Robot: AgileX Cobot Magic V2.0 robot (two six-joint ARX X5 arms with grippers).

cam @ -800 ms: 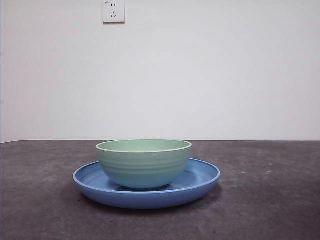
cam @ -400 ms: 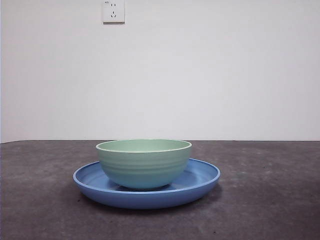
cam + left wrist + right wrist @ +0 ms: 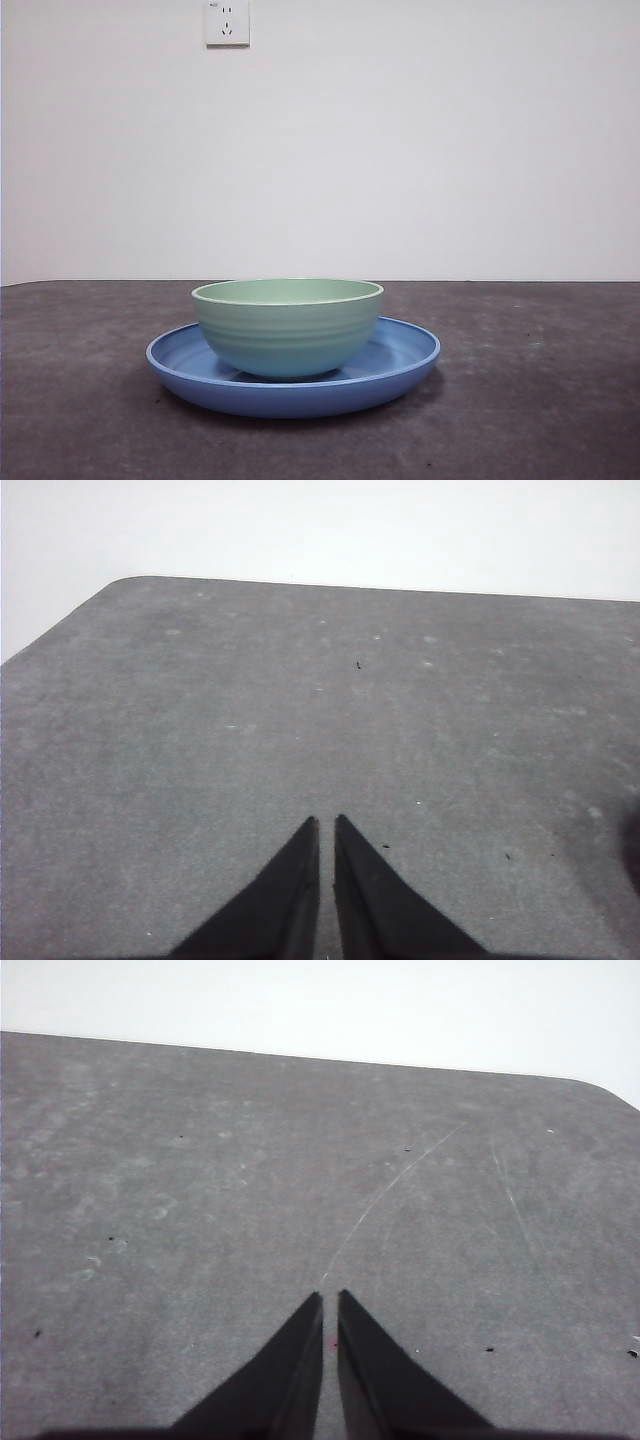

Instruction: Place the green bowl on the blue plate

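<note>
The plate (image 3: pixel 293 385) lies flat on the dark grey table (image 3: pixel 540 400), nearest the front view; the bowl (image 3: pixel 288 326) sits upright inside it, its base on the plate's floor, a little left of the plate's middle, the blue rim showing all round it; behind them the table runs back to a white wall (image 3: pixel 420 150) with a socket (image 3: pixel 227 22) high up. Neither arm appears in the front view. The left gripper (image 3: pixel 326 825) hangs over bare table, jaws closed to a thin slit, holding nothing; the right gripper (image 3: pixel 330 1300) likewise, jaws nearly together and empty, above a faint pale scratch (image 3: pixel 390 1195) in the tabletop.
</note>
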